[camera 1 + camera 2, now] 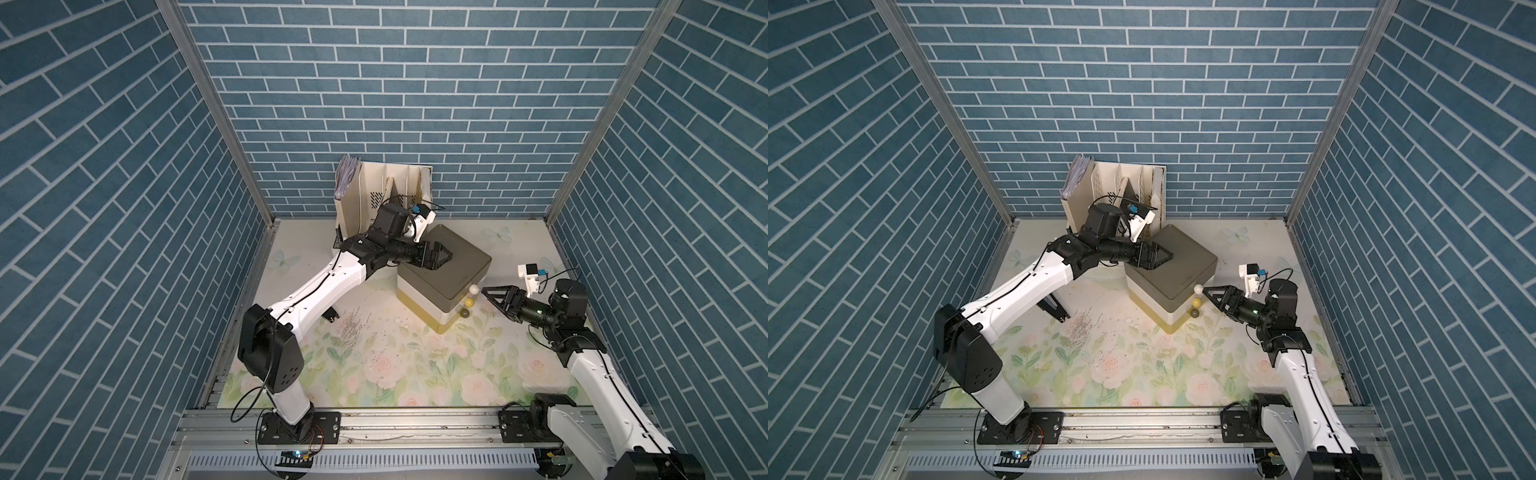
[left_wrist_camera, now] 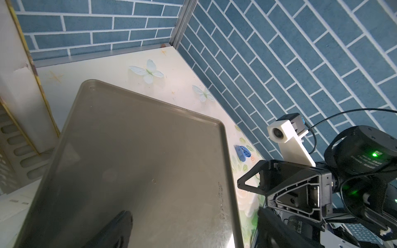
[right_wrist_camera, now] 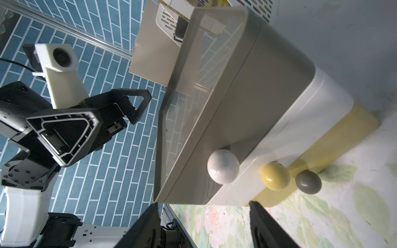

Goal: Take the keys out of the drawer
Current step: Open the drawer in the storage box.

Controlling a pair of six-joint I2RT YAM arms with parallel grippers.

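Shows the left gripper [image 1: 449, 255] over the grey top of the drawer unit [image 1: 461, 274], reaching in from its left side, fingers spread wide with nothing between them. Places a cream file organizer [image 1: 382, 187] just behind the drawer unit, at its rear left. Finds three drawers stacked, grey over white over yellow, all pushed in, with a white knob [image 3: 223, 166], a yellow knob [image 3: 275, 176] and a grey knob [image 3: 308, 182] on the front. Cannot find the keys in any view; cannot tell where they lie. Catches, in the left wrist view only, a small blue claw-shaped tool [image 2: 242, 153] on the floral mat [image 1: 415, 365] near the drawer unit's right side. Sets the right gripper [image 1: 487, 292] just right of the drawer unit's front, level with the white knob and just beside it. Cannot tell whether touching. Fingers apart, gripping nothing.
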